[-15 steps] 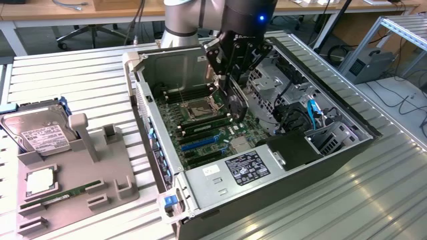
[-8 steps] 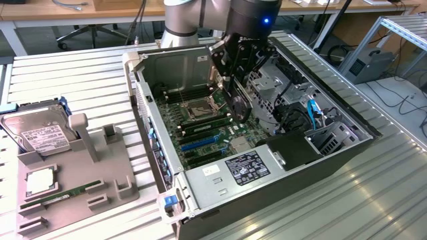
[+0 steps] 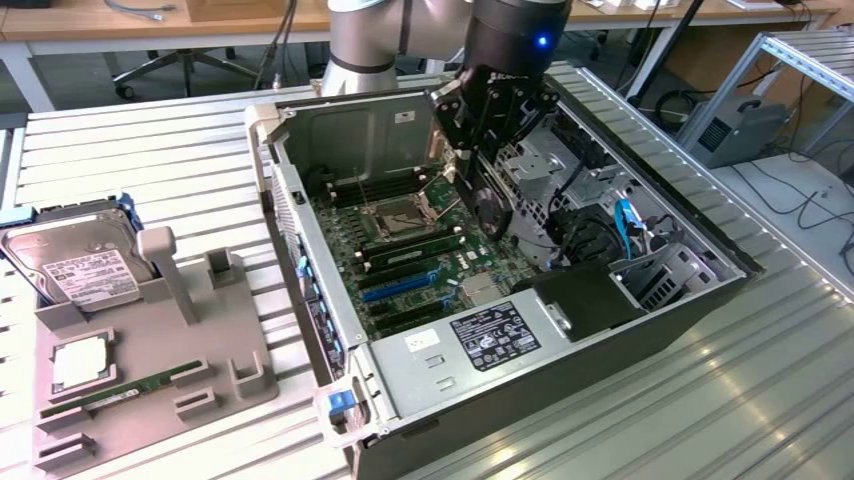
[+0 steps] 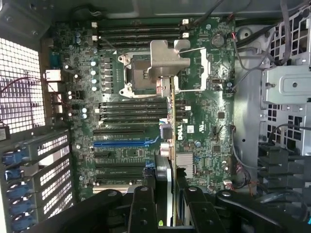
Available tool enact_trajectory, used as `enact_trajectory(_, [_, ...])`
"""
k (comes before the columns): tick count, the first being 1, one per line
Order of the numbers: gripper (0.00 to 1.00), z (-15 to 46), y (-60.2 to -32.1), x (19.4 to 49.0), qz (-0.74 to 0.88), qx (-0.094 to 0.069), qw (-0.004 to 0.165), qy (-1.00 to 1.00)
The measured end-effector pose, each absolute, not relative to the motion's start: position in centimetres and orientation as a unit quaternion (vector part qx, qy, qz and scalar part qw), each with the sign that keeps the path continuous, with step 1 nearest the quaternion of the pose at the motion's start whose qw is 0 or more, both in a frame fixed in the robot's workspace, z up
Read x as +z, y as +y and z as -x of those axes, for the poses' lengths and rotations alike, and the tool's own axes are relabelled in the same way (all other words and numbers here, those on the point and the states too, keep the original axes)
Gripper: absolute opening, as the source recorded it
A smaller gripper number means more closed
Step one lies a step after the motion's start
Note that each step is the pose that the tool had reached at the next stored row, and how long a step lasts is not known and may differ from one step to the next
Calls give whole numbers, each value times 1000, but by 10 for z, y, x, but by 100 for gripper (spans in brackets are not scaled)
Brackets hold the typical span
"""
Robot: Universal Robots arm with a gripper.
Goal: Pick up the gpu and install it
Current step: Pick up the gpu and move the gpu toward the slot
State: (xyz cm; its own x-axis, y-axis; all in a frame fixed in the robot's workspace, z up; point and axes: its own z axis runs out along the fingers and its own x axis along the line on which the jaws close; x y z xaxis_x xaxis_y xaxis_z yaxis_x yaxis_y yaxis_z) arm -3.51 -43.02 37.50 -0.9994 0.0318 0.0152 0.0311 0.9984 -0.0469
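Note:
The gpu (image 3: 483, 200) is a thin black card hanging edge-down inside the open computer case (image 3: 287, 200), over the motherboard (image 3: 400, 250). My gripper (image 3: 491, 145) is shut on its upper edge. In the wrist view the gpu (image 4: 171, 141) is seen edge-on as a narrow strip between my fingers (image 4: 142, 208), with its silvery bracket (image 4: 167, 58) at the far end, over the processor socket area. The blue expansion slot (image 4: 124, 143) lies on the board beside the card's line and the card is still clear of the board.
A grey holder tray (image 3: 147, 390) at the exterior view's left carries a hard drive (image 3: 80, 265), a processor (image 3: 80, 362) and a green memory stick (image 3: 120, 392). Inside the case, the drive cage (image 3: 547, 170), blue cables (image 3: 625, 225) and power supply (image 3: 494, 335) stand clear of the card.

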Motion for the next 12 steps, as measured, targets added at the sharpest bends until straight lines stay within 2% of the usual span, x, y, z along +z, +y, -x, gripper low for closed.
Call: enact_trajectory(12, [27, 27, -421, 365, 16, 25, 8, -1000])
